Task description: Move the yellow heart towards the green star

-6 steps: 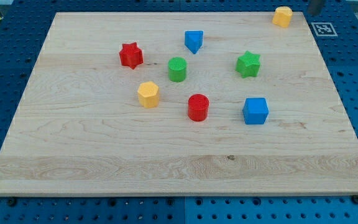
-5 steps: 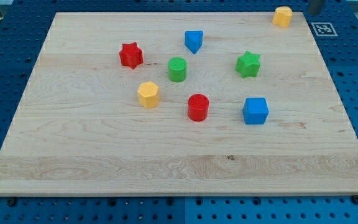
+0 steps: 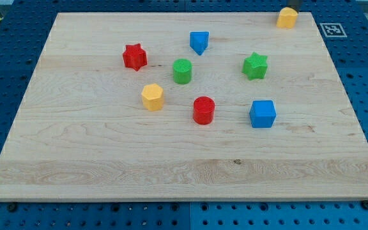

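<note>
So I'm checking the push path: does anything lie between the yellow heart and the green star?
No. In the camera view only bare board separates the yellow heart from the green star; my tip is visible behind the heart.

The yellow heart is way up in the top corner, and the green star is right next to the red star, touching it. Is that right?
Not quite. The yellow heart is at the board's top right corner, but the green star does not touch the red star. They sit far apart, with the green cylinder and a blue block between them, as the camera view shows.
</note>
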You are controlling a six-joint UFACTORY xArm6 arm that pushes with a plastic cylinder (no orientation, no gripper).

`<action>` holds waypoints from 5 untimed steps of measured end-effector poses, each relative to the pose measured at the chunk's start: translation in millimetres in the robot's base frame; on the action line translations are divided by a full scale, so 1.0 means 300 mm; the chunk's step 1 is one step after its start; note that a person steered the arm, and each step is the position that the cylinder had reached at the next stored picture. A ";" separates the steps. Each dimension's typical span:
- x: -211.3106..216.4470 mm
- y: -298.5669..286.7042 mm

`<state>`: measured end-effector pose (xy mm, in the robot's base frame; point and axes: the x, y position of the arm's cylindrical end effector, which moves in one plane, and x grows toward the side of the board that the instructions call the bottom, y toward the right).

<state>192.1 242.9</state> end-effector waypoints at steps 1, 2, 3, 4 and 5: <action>-0.002 -0.047; -0.002 -0.070; -0.002 -0.057; 0.011 -0.017; 0.047 -0.028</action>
